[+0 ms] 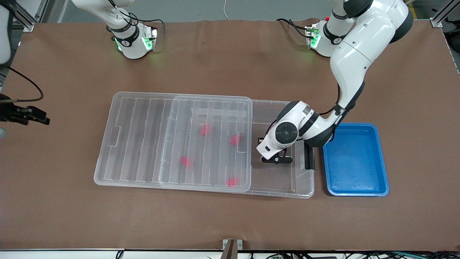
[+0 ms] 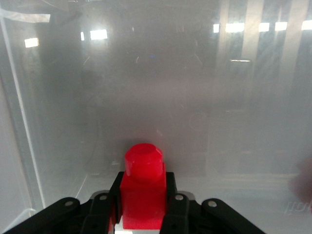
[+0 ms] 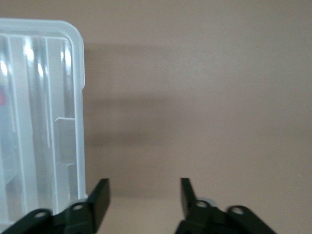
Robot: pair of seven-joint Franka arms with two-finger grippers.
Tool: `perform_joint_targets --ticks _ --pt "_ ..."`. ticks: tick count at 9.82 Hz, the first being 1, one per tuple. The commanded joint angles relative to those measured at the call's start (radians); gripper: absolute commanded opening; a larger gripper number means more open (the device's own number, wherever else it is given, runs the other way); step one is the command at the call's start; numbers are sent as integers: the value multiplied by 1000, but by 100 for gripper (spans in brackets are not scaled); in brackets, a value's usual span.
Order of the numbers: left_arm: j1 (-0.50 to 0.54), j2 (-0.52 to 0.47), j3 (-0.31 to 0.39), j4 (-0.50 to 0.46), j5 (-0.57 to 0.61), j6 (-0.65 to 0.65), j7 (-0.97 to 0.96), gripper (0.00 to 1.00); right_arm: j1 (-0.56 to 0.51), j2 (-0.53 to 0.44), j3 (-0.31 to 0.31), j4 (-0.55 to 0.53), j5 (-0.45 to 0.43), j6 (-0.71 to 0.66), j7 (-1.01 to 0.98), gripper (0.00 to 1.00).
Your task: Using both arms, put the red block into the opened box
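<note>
One bright red block (image 2: 143,192), round stub up, in left hand (image 2: 141,214)

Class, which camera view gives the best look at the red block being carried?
The left wrist view: the red block fills the foreground, clamped in the left end effector. The front view hides it under the arm; the right wrist view misses it.

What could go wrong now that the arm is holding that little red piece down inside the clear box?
The left gripper, shut on the red block, sits low in the open part of the box. Lifting before letting go would carry the block back out. The lid covers most of the box, and its edge is close to that wrist, so a sideways move might bump it. The right gripper is open over bare table, beside the lid's corner.
</note>
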Motion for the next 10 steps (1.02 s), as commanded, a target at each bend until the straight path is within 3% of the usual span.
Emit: perform_joint_targets --ticks 1,3,6,10 --pt "-2 36 18 -7 19 37 -9 100 50 29 1 -118 28 136 -26 0" --pt "2 -2 12 -7 14 20 -16 100 57 109 41 -127 63 183 -44 0" --pt "10 -137 -20 -1 4 -91 -12 100 63 117 53 -262 64 328 -98 0" --pt "22 -380 -22 13 -49 -226 4 100 63 113 113 -267 99 315 -89 0"
